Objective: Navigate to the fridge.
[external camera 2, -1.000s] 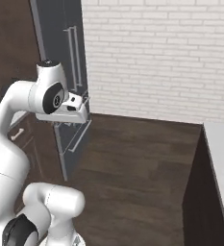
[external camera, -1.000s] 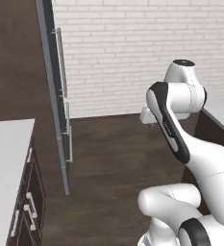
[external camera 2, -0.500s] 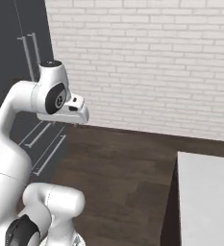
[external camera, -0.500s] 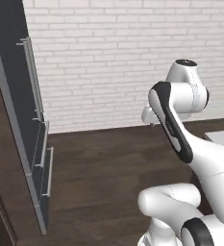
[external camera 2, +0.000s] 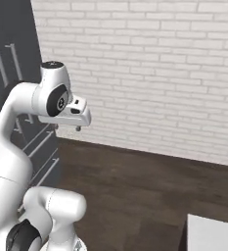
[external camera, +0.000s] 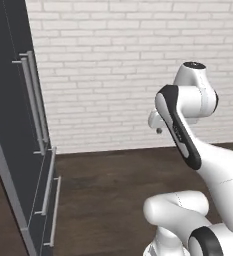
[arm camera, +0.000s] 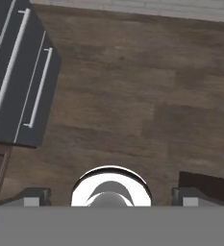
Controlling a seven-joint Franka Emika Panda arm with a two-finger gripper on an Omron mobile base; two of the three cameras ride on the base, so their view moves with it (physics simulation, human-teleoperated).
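The base swings on past the brick wall; the fridge, off to the left, now faces the cameras more squarely. Tool carried empty, fingertips spread.

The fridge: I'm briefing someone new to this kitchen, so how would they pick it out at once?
Start at the white brick wall across the back and follow it to its left end. There stands the fridge, a tall dark grey unit rising from the wood floor. Long vertical silver handles on its upper doors and horizontal ones on the drawers below set it apart.
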